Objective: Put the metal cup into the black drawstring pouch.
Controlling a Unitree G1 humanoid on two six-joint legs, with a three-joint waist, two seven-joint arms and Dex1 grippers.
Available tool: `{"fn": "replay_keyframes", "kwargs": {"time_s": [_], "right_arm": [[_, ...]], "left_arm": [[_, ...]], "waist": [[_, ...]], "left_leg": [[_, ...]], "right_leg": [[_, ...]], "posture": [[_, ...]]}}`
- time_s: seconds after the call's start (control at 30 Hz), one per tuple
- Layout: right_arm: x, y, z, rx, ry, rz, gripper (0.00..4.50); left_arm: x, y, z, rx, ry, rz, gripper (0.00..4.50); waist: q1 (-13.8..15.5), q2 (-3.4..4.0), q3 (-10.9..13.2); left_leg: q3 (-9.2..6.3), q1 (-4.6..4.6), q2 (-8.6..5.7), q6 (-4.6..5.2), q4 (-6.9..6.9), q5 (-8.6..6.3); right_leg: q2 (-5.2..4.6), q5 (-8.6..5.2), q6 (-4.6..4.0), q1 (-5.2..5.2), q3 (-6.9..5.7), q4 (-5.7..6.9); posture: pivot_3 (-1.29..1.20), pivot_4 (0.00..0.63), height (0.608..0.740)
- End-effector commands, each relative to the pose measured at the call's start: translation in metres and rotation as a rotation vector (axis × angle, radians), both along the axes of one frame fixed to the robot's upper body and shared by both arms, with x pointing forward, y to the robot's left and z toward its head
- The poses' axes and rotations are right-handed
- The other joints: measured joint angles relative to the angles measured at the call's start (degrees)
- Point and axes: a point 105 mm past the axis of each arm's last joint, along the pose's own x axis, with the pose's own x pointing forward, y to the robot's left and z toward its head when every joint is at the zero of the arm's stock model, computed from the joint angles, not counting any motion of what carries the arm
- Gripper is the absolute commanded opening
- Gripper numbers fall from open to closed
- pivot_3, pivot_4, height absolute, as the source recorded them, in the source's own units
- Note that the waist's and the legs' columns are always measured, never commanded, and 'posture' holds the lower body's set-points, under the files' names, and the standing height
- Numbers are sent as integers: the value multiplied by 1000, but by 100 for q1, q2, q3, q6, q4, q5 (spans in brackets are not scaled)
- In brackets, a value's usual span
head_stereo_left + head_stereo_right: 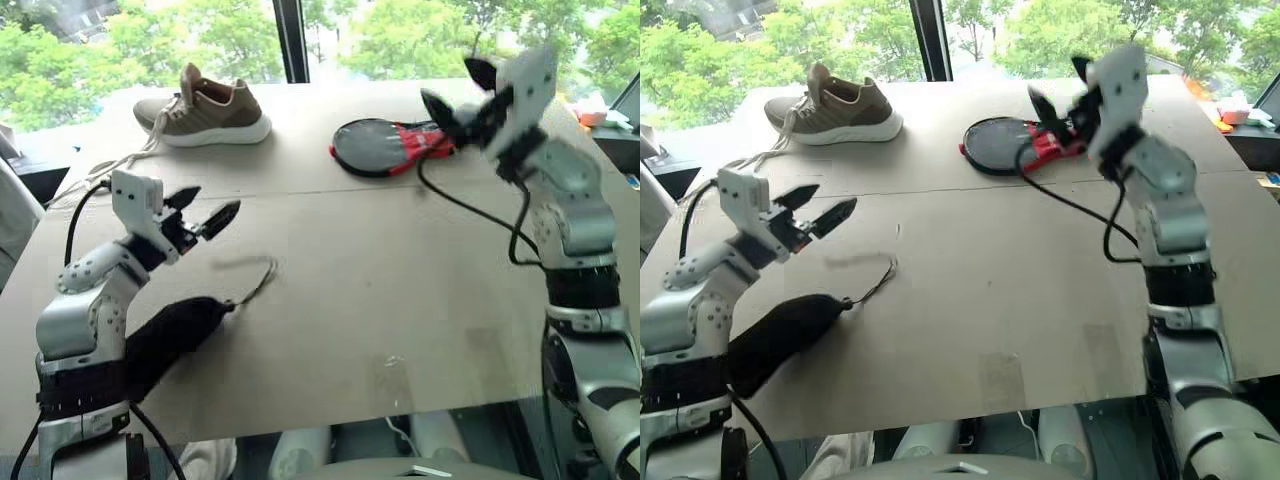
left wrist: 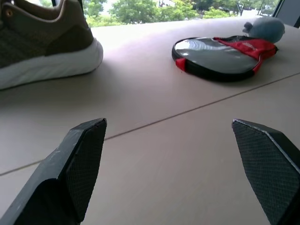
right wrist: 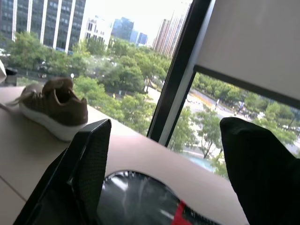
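Observation:
The black drawstring pouch point(image 1: 175, 330) lies slack on the table near the front left, its near end hidden behind my left arm. Its thin cord point(image 1: 262, 280) loops out to the right. My left gripper point(image 1: 215, 202) hovers open and empty above the table, just behind the pouch; in the left wrist view its fingers point(image 2: 79, 159) stand wide apart over bare tabletop. My right gripper point(image 1: 450, 82) is raised open and empty over the far right of the table, above the paddle case. The metal cup is out of view.
A tan shoe point(image 1: 205, 108) with a white sole and trailing laces sits at the far left. A black-and-red paddle-shaped case point(image 1: 385, 145) lies at the far middle right. The brown table point(image 1: 400, 280) ends at a window behind.

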Motion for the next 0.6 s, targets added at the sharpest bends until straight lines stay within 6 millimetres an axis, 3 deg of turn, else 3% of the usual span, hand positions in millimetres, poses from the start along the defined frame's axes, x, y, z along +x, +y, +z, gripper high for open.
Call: {"fn": "replay_keyframes", "kwargs": {"time_s": [0.03, 0.13, 0.2, 0.33, 0.5, 0.6], "right_arm": [[-8, -32, -32, -44, 81, -48, 4060], [-22, -39, -62, -40, 162, -39, 4060], [-32, -34, -69, 5, 187, 3, 4060], [-66, -31, -88, 97, 282, 160, 4060], [-74, -53, -107, 97, 328, 124, 4060], [-73, -58, -107, 109, 325, 118, 4060]], "left_arm": [[-12, -2, 0, 9, -23, 2, 4434], [-16, 3, -13, -13, 6, 42, 4434], [-18, 2, -14, -34, -1, 45, 4434], [-28, 8, 8, -106, -65, 46, 4434], [-55, 59, 25, -183, -115, 169, 4434], [-87, 81, 13, -137, -52, 195, 4434]], "waist": [[-17, 9, 7], [-70, 12, 9], [-72, 12, 9], [-35, 6, 5], [-44, 2, 3], [-77, 3, 3]], "left_leg": [[4, -2, 0, 0, 0, 0], [14, 4, 13, 8, -3, -5], [16, 12, 21, 21, -6, -13], [10, 20, 33, 21, 6, -13], [13, 20, 29, 22, 10, -13], [27, 25, 31, 22, 7, -13]], "right_leg": [[0, 0, 0, -6, 2, 2], [8, 0, 0, -14, 11, 9], [17, 1, -4, -12, 12, 10], [22, 8, -13, 2, 4, 12], [18, 8, -13, 8, 4, 2], [20, 5, -17, 1, 15, 5]], "posture": [[0, 150, 740], [0, 150, 740], [0, 150, 740], [0, 150, 740], [0, 150, 740], [0, 150, 740]]}}
